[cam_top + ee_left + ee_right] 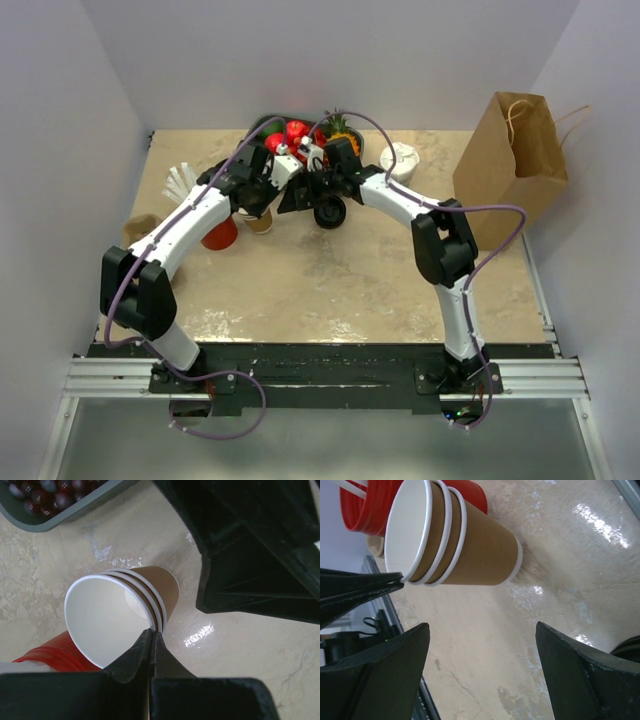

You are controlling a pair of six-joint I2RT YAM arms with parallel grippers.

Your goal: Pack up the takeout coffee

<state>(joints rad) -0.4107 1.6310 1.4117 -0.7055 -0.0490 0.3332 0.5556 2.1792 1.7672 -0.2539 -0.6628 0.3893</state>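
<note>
Fingers of the left gripper [151,632] are pinched shut on the rim of a nested stack of lidless brown kraft paper cups [125,615], beside a ribbed red cup [50,657]. Fingers of the right gripper [482,630] stand wide apart, holding nothing. The small takeout coffee with round black plastic lid [330,213] sits on the table [350,280] at upper centre of the top view, just below the right fingers; only the lid shows, so its axis is judged upright. The right arm is nearer. A brown paper bag [510,150] stands at upper right.
</note>
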